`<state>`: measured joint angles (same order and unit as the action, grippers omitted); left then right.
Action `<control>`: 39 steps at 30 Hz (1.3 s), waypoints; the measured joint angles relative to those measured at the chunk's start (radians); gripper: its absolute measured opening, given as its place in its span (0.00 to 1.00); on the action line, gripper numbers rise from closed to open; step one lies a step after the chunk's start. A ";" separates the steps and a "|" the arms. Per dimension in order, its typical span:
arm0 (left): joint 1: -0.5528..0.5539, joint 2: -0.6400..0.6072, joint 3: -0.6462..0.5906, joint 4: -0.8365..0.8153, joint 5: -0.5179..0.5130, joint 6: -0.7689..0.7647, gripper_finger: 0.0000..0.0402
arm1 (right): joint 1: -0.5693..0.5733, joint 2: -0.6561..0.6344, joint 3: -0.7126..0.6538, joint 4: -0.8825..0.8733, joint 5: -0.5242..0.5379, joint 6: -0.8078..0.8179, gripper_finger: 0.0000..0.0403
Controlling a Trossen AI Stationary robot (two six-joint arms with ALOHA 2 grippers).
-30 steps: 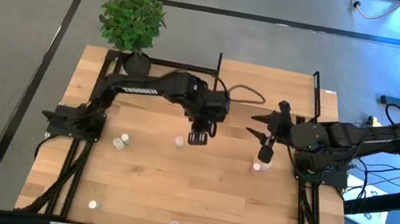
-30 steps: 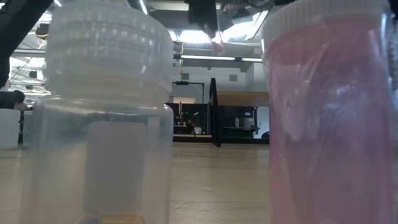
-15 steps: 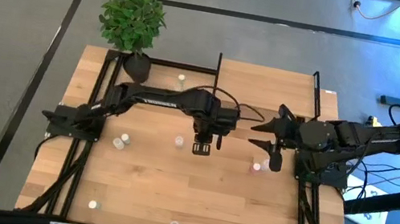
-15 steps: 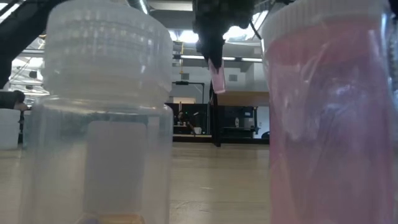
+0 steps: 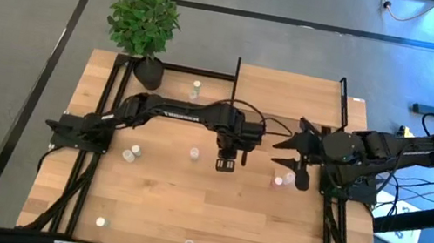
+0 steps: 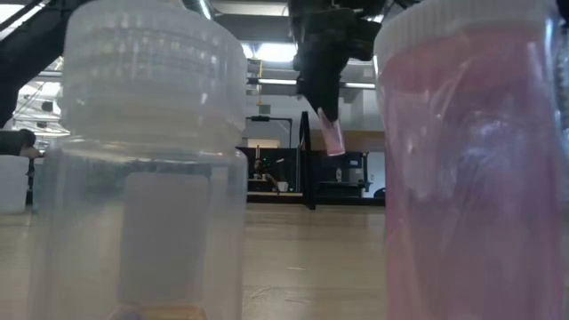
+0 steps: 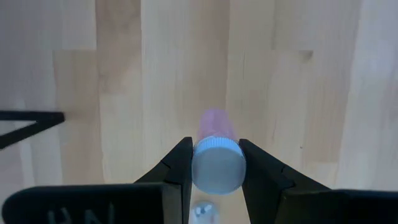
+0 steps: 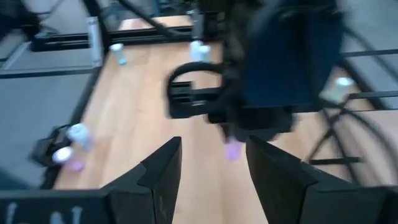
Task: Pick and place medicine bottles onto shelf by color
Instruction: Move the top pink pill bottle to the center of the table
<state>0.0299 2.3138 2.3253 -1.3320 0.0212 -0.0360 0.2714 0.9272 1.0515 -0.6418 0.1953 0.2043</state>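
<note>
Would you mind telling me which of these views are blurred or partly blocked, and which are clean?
Right wrist view: motion-smeared, the left arm a dark blur. Low view: two out-of-focus bottles, a clear one and a pink one, fill the foreground, with bright ceiling lights behind. Left wrist view: crisp on the held pink bottle. High view: evenly lit, no glare.
</note>
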 joint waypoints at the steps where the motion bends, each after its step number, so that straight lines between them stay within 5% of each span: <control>1: 0.002 0.000 0.000 0.002 0.000 -0.004 0.22 | 0.000 0.000 0.000 0.000 -0.023 0.000 0.45; 7: 0.024 0.004 0.000 0.015 0.000 -0.006 0.22 | 0.000 0.000 0.000 0.000 -0.112 0.000 0.45; 39: 0.012 0.156 -0.001 0.088 0.021 -0.018 0.22 | 0.000 0.002 0.000 -0.008 -0.110 0.000 0.45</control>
<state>0.0418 2.4695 2.3245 -1.2438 0.0422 -0.0539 0.2714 0.9291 1.0517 -0.6495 0.0849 0.2043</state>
